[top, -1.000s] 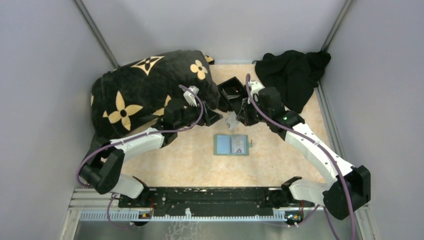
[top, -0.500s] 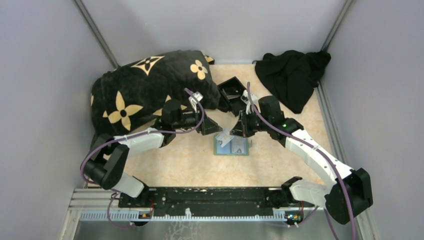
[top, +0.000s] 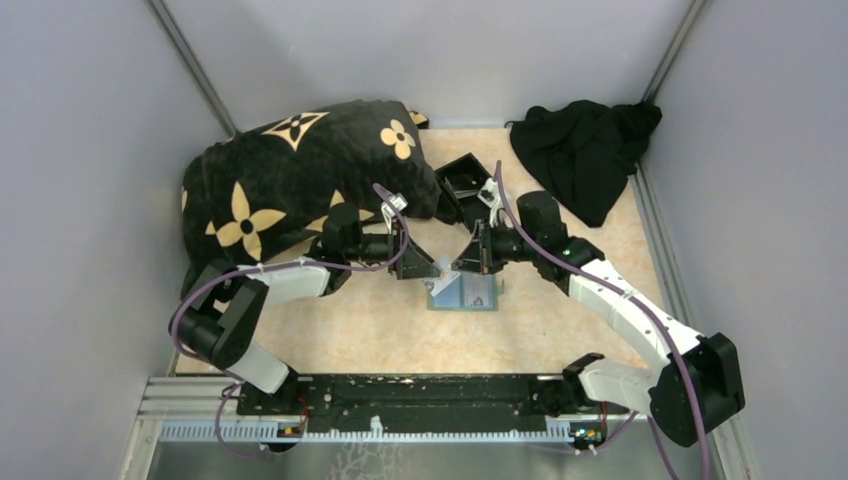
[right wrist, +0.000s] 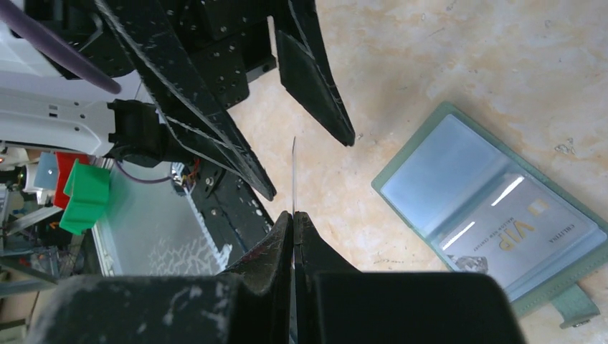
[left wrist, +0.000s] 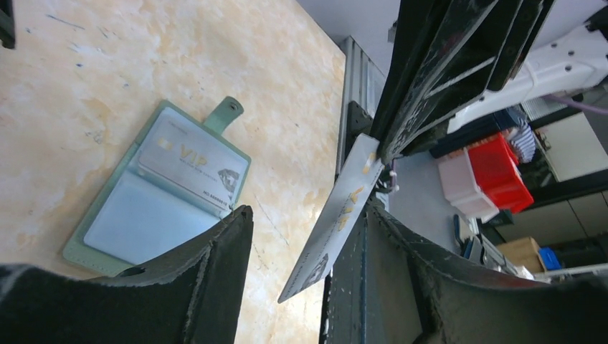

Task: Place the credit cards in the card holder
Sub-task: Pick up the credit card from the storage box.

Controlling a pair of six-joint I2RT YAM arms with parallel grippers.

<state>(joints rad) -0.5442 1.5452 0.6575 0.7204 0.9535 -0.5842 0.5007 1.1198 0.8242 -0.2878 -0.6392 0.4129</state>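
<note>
The step in hand is judged to be the presenting of a credit card to the card holder, with a transfer or steadying between the two arms. The credit card is held clamped by one short end in the right pincer, whose jaws are pressed together on it. The left pincer is held wide, its jaws set on either side of the card's free end; whether either jaw touches it cannot be told. The card is carried on edge, not flat. Its long axis runs from the right pincer's tips down towards the bench, and its printed face is turned to the left wrist camera. It is held above the holder's left half in the top view, apart from it. The card holder lies open and flat on the bench, its long axis left to right and its strap tab at the right end. A second card is seen already seated in the tab-side pocket; the other pocket appears vacant. The next move is judged to call for the card to be laid nearly flat, a short edge aligned with the vacant pocket's slit, and the holder kept from sliding.
</note>
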